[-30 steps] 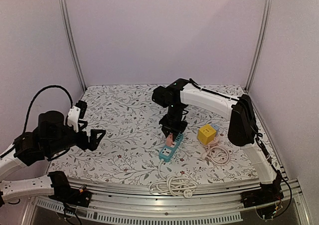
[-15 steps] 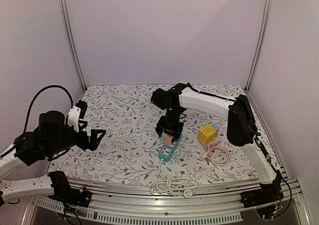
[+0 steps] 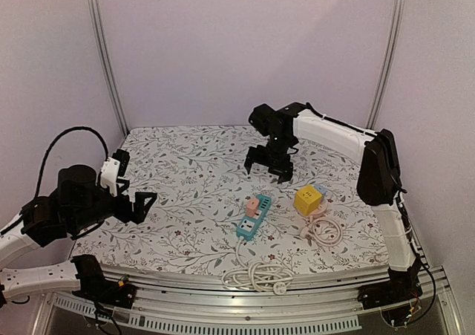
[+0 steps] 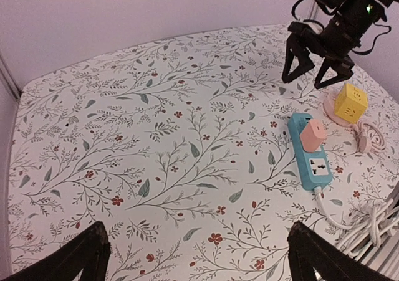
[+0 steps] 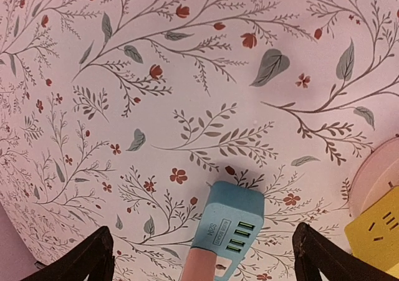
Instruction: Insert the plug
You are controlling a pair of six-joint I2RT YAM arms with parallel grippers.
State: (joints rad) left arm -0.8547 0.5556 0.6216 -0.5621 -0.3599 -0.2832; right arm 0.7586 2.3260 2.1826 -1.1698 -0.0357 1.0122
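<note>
A blue power strip (image 3: 252,218) lies mid-table with a pink plug (image 3: 253,203) standing on its far half. My right gripper (image 3: 269,166) hangs open above and behind the strip, clear of the plug and holding nothing. In the right wrist view the strip's end with four USB ports (image 5: 234,222) and the top of the pink plug (image 5: 202,268) lie between and below my spread fingers (image 5: 93,256). My left gripper (image 3: 141,205) is open and empty at the left. From its wrist I see the strip (image 4: 310,162), the plug (image 4: 312,133) and the right gripper (image 4: 316,63).
A yellow cube socket (image 3: 307,199) on a pink round base sits right of the strip, beside a coiled white cable (image 3: 326,229). The strip's white cord is bundled at the front edge (image 3: 258,277). Metal frame posts (image 3: 104,60) stand at the back corners.
My right gripper has opened, let go of the pink plug and risen back and away from the strip. The plug stays on the strip. The left arm has not moved.
</note>
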